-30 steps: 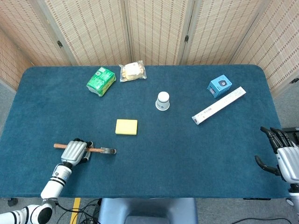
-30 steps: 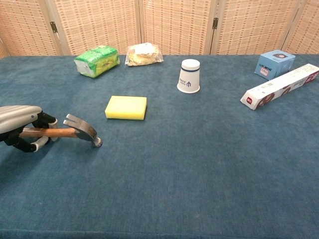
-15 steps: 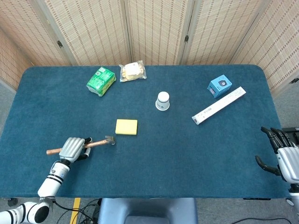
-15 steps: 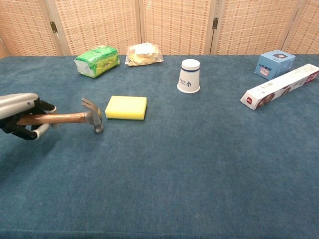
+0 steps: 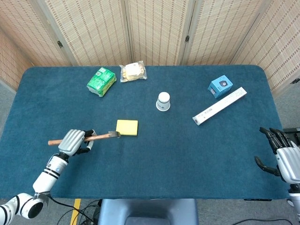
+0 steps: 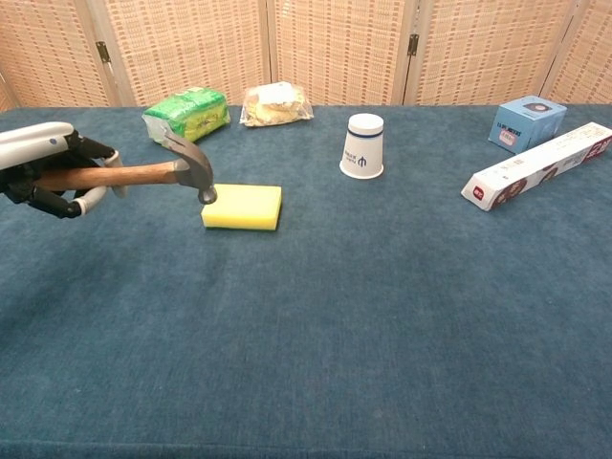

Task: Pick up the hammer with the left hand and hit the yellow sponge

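Woven bamboo screens close off the back of the scene, and a dark blue carpeted worktop (image 5: 187,154) carries every item.

The left robot hand (image 6: 43,167) is clamped around the wooden handle of the hammer (image 6: 143,173), holding it clear of the surface. The handle's long axis runs roughly level, from the hand on the left toward the steel head on the right. In the chest view the head hangs at the left end of the yellow sponge (image 6: 243,207); whether its face touches the sponge cannot be told. The head view puts the hammer head at the sponge's near left corner, the butt of the handle projecting past the hand on the far side.

The sponge lies flat toward the middle-left of the worktop, a plain yellow rectangular block, apparently undeformed. It sits to the right of the left robot hand, one handle length away, and well apart from the right robot hand (image 5: 283,158), which rests at the far right edge with fingers spread and nothing in them.

Judgement: the pick-up is complete, and the strike calls for the head to travel slightly rightward over the sponge before coming down.

Other items noted: green packet (image 5: 101,80), paper cup (image 5: 163,101).
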`<state>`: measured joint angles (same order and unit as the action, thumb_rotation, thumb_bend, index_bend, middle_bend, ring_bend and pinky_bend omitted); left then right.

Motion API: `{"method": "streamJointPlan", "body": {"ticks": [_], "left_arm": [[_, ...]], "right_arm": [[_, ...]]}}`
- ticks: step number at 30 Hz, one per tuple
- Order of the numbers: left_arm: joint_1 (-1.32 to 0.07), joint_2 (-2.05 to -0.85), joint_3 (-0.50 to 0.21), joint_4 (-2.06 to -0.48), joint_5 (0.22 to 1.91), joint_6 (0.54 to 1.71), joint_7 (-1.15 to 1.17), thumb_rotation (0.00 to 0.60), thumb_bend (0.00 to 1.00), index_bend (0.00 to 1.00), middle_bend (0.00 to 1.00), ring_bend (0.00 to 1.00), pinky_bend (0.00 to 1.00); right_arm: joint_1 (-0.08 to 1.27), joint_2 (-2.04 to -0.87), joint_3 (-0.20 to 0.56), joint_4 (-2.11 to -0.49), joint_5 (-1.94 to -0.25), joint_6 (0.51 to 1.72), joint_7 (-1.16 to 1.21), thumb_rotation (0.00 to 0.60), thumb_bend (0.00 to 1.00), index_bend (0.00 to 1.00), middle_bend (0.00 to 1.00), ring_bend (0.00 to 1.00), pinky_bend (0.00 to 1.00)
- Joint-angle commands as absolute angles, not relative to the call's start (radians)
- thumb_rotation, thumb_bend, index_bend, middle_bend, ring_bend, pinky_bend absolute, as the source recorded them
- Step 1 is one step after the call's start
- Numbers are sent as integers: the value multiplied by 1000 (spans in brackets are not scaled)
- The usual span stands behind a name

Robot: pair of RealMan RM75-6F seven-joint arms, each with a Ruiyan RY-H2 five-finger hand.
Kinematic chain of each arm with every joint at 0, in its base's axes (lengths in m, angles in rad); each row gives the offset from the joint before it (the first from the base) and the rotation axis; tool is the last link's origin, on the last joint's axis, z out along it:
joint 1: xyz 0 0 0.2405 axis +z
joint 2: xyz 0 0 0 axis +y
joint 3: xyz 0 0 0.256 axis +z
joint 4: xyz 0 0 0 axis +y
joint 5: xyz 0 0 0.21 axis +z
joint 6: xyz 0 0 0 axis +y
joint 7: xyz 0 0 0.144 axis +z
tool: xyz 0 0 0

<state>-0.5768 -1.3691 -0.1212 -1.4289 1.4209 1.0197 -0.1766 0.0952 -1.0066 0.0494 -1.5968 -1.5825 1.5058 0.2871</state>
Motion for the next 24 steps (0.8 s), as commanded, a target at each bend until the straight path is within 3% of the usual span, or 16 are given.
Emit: {"method": "streamJointPlan", "body": {"ticks": [1, 10, 24], "left_arm": [[-619, -1372, -138, -1402, 1434, 978, -249, 600, 704, 683, 735, 641, 844], [-713, -1402, -165, -1333, 1411, 855, -355, 600, 707, 691, 746, 643, 846], [-788, -1553, -152, -1090, 1313, 706, -298, 600, 720, 700, 759, 643, 846]], "right_arm": [[94, -1005, 49, -1598, -1581, 1506, 286, 600, 251, 0, 166, 90, 92], [87, -1004, 49, -1597, -1570, 1508, 287, 600, 251, 0, 166, 90, 92], [81, -1003, 49, -1596, -1558, 1506, 286, 600, 251, 0, 175, 90, 92]]}}
